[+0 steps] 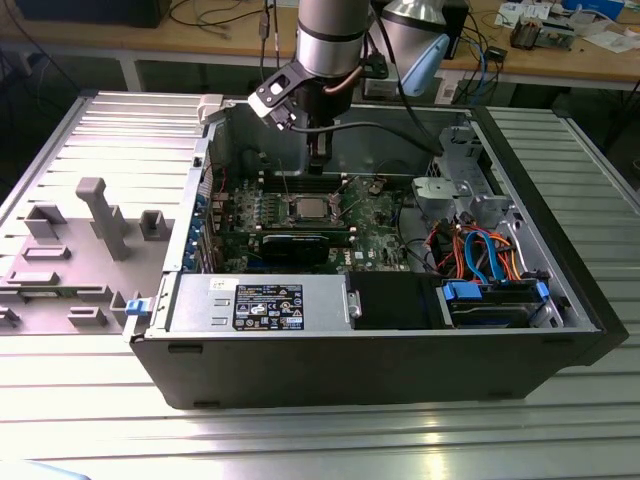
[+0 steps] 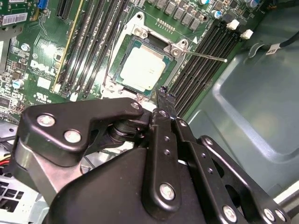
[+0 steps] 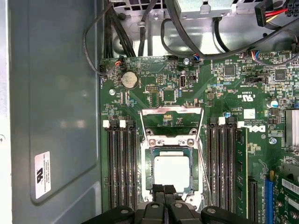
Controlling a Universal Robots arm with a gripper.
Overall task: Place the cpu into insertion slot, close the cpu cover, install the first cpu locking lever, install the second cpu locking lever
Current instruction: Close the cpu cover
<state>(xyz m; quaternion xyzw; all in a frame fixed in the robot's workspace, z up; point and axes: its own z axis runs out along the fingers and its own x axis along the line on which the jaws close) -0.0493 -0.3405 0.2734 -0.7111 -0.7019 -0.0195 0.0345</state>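
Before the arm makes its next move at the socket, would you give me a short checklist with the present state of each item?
1. Cpu lying flat in the slot: ok.
2. Cover down around the cpu: not ok; it still stands open.
3. Lever latched: not ok; its rod sticks out over the memory slots.
4. Other lever latched: cannot tell.
5. Hand shut, tips at the slot's edge, apart from the lever rod: ok.
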